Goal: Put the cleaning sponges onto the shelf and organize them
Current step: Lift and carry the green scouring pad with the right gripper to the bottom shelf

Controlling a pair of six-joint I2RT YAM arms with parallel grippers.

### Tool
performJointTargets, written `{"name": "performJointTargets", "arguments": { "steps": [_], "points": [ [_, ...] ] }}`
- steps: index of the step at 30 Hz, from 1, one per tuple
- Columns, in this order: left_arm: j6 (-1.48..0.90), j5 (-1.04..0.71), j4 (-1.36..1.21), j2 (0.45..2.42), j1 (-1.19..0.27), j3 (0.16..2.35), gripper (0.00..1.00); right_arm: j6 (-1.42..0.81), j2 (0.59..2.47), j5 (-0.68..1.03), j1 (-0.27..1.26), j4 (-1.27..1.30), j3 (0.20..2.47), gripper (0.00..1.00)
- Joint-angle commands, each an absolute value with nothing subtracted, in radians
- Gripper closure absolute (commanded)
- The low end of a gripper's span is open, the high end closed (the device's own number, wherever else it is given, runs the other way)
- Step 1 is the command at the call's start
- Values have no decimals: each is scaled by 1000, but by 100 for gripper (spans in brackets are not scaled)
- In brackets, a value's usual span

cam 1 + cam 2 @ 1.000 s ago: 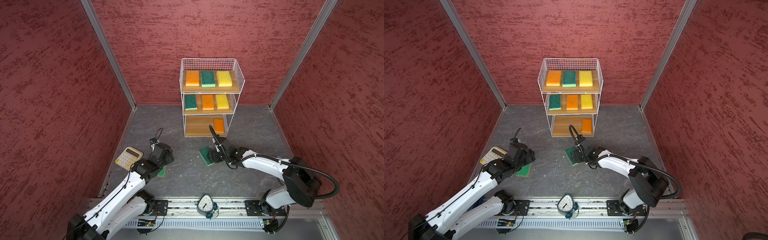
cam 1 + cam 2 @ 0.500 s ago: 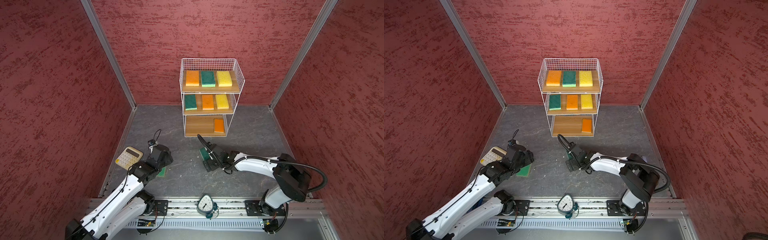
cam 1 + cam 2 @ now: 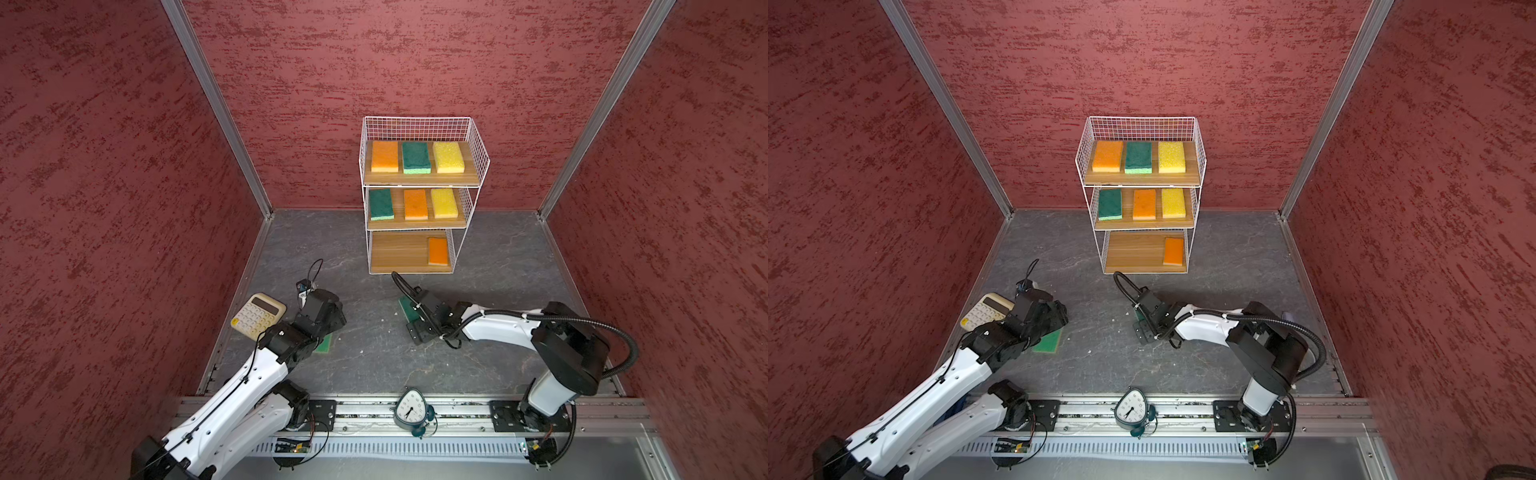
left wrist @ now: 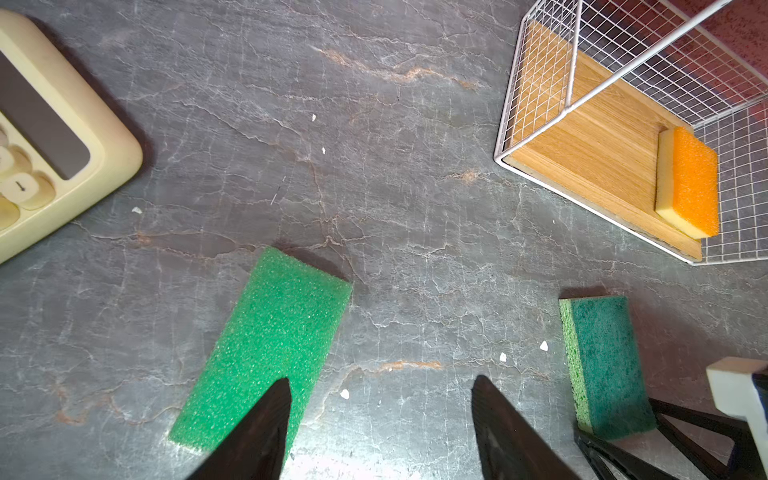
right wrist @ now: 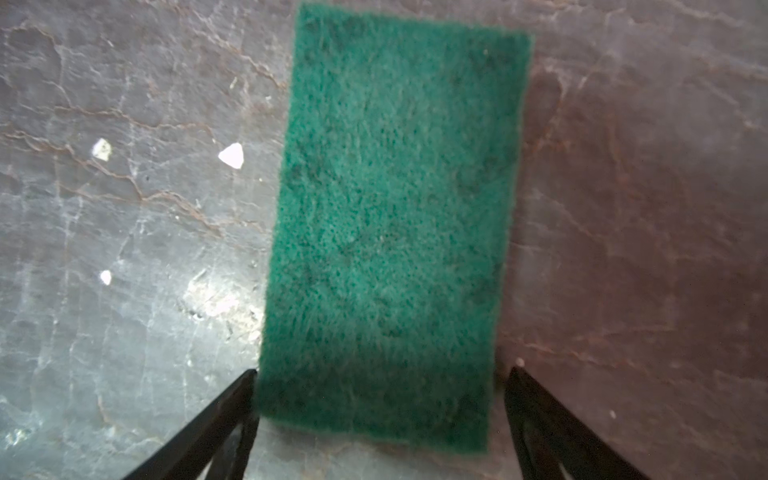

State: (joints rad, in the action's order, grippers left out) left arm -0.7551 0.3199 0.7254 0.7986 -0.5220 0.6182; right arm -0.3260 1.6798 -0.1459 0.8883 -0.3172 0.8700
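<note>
Red textured walls close three sides; dark grey stone-patterned counter (image 3: 374,365) underneath. Shelf (image 3: 395,249) stands against the back wall: white wire grid, three wooden tiers.

Shelf contents, read from its left-arm side:
- top tier: top orange sponge (image 3: 384,156), top green sponge (image 3: 415,157), top yellow sponge (image 3: 448,156)
- middle tier: middle green sponge (image 3: 381,203), middle orange sponge (image 3: 415,203), middle yellow sponge (image 3: 444,203)
- bottom tier: bottom orange sponge (image 3: 438,251) alone, at the board's right-arm end

Two sponges lie flat on the counter, in front of the shelf.

Light-face sponge (image 4: 266,353), pale green side up, lies in front of the shelf toward the left-arm side. Left tool (image 4: 381,379) sits over it with its fingers apart, one fingertip above the sponge's end and one above bare counter. Nothing gripped.

Dark-face sponge (image 5: 386,228), scouring side up, lies near the shelf's front. Right tool (image 5: 382,370) has its fingers spread wide and straddles one short end. A gap shows beside one finger, so it is not clamped.

Cream calculator (image 3: 258,314) lies farther out to the shelf's left-arm side. Small clock (image 3: 411,411) sits on the base rail, well apart from the shelf.
</note>
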Motion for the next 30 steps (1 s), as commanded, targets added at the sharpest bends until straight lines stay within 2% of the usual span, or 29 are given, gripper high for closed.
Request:
{"name": "performJointTargets", "arguments": {
  "steps": [1,7,11,19,25,30],
  "points": [
    [-765,335,724,804,-524,601,30,-366,1716,-184,887,-275,899,8],
    [-759,337,730,799,-522,603,30,-413,1716,-236,886,-229,897,8],
    [-756,335,729,799,-522,603,31,-405,1725,-225,885,-245,902,12],
    [-766,339,728,782,-520,593,31,-432,1713,-235,885,-233,870,29],
    [-749,348,691,793,-517,597,30,-495,1653,-389,883,-152,847,44],
    [-746,344,652,798,-517,579,30,-520,1663,-402,859,-44,889,46]
  ]
}}
